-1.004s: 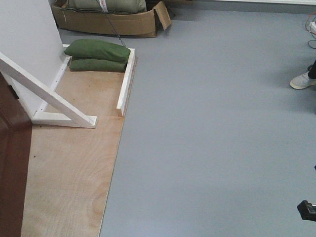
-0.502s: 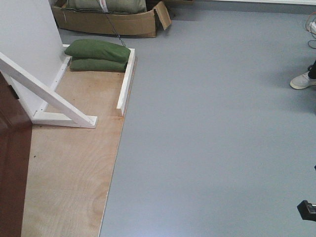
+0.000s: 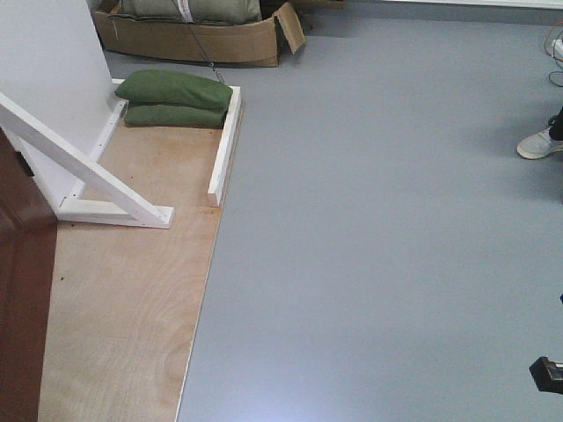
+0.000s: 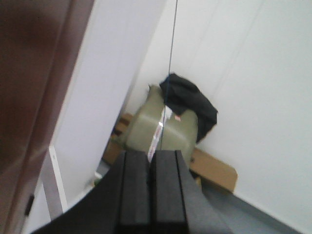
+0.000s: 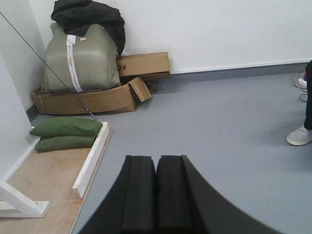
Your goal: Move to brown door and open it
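The brown door (image 3: 22,290) stands at the far left edge of the front view, beside a white panel with a slanted white brace (image 3: 84,171). It also fills the left side of the left wrist view (image 4: 34,97), close and blurred. My left gripper (image 4: 151,157) is shut and empty, held in the air to the right of the door. My right gripper (image 5: 156,161) is shut and empty, above the grey floor. Neither gripper touches the door. No door handle shows.
A plywood base (image 3: 123,299) with a white rail (image 3: 224,145) lies by the door. Green sandbags (image 3: 174,98) sit at its far end. A cardboard box (image 3: 198,37) with a sack is behind. A person's shoe (image 3: 538,143) is at right.
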